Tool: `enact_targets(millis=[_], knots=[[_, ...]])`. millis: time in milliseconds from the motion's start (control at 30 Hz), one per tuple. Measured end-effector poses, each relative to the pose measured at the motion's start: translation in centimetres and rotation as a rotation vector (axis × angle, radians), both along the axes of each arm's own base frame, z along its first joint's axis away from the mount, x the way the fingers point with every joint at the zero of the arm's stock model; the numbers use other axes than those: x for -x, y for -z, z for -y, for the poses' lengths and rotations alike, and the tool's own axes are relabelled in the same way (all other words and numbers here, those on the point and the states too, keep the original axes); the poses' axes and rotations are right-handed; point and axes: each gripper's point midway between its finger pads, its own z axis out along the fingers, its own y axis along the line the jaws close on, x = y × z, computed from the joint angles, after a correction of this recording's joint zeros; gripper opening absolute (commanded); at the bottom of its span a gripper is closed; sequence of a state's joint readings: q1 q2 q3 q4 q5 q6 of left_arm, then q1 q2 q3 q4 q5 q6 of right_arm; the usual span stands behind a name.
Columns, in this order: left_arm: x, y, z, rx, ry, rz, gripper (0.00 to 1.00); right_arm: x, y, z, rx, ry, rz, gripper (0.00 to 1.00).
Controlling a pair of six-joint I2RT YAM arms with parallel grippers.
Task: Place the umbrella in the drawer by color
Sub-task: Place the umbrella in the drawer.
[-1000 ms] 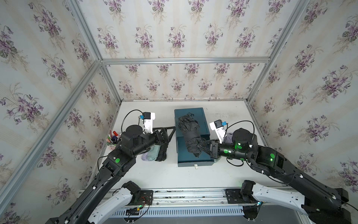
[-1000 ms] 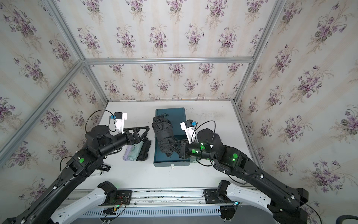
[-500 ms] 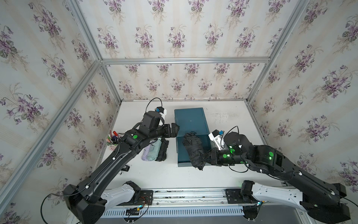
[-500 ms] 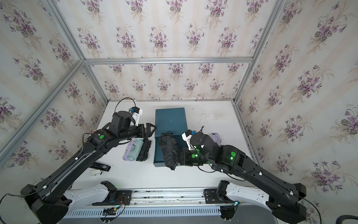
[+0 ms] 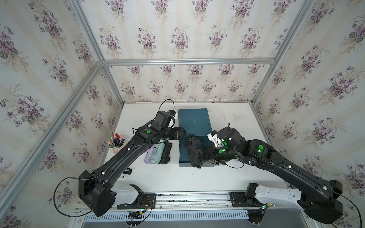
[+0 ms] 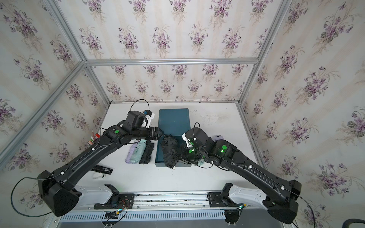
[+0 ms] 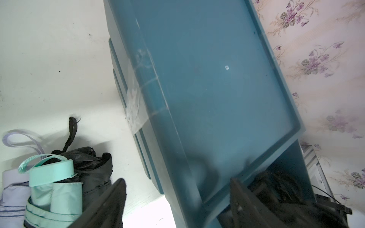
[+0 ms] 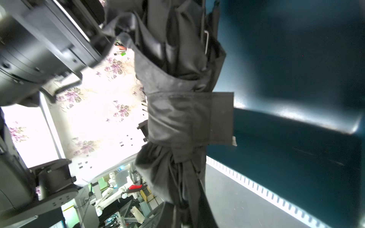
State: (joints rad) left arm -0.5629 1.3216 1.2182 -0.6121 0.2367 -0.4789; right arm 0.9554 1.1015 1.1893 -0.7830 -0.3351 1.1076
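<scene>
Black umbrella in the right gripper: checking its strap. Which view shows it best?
The right wrist view: the black umbrella fills the frame, strap wrapped around it. Both top views show its whole length, but small. In the left wrist view I cannot pick it out.

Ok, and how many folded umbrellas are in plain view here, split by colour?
Black: 2, the held black umbrella in the right gripper and the black umbrella on the table.
Mint: 1, the mint umbrella.
Lilac: 1, the lilac umbrella.
Total: 4. The lilac thing behind the right arm is too hidden to count.
</scene>
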Motion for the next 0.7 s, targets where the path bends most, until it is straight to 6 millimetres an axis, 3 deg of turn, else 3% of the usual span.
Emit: enact_targets(millis=[133, 433, 700], knots=[[0.3, 0.5, 0.2, -0.002, 0.024, -0.009, 0.77, -0.2, 0.9, -0.7, 0.003, 0.004, -0.050, 0.00], [0.5, 1.2, 0.1, -0.016, 0.032, -0.015, 0.76, 0.1, 0.6, -0.6, -0.031, 0.013, -0.057, 0.00], [0.7, 0.7, 0.3, 0.005, 0.020, -0.004, 0.77, -1.8, 1.9, -2.1, -0.051, 0.028, -0.107, 0.00]])
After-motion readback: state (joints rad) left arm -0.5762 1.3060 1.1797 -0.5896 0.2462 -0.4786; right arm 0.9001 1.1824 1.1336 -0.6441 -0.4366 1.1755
